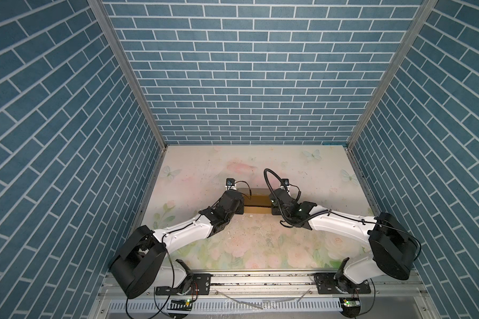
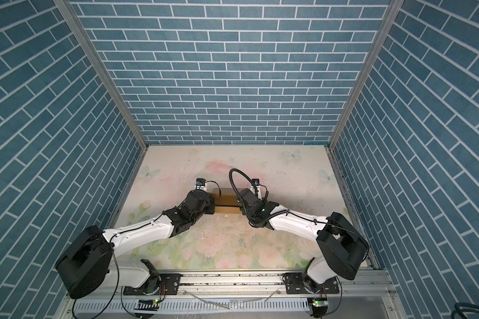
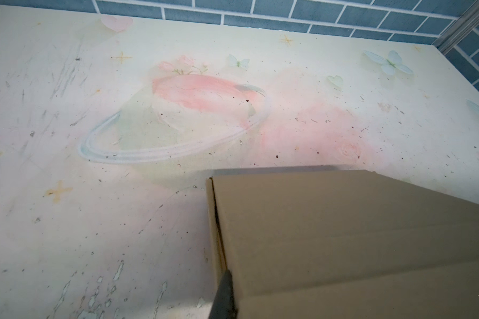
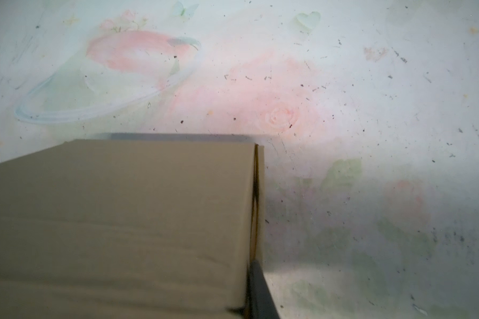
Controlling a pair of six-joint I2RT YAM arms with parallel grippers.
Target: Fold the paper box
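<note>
Paper box (image 1: 256,203) (image 2: 226,203) is folded up, lid not fully down, plain brown. It sits on the floral table (image 1: 302,171), and both arms meet at it.

Left arm (image 1: 183,230) reaches in low from the near rail, elbow out and forearm slanting up to the box's left end. Its wrist is dropped there and its wrist camera (image 1: 229,182) sticks up just past the box's far left corner. Left gripper (image 3: 224,295): claw together, showing as one dark blade. The tip touches the box's left side edge, right at the seam between the lid and the side wall (image 3: 216,234).

Right arm (image 1: 340,223) mirrors it. The forearm comes in nearly level to the box's right end, the wrist is bent down beside the box, and a black cable loop (image 1: 266,176) arches over the box's far right corner. Right gripper (image 4: 259,290): one dark finger lies along the box's right side wall, touching or nearly so. The other finger can't be made out, but the claw is almost together.

In both wrist views the box top (image 4: 122,221) looks flat, with faint crease lines. The side flap edges show a thin gap at each end. Bare table lies beyond the box's far edge, with blue brick-pattern walls (image 1: 233,82) well behind.
</note>
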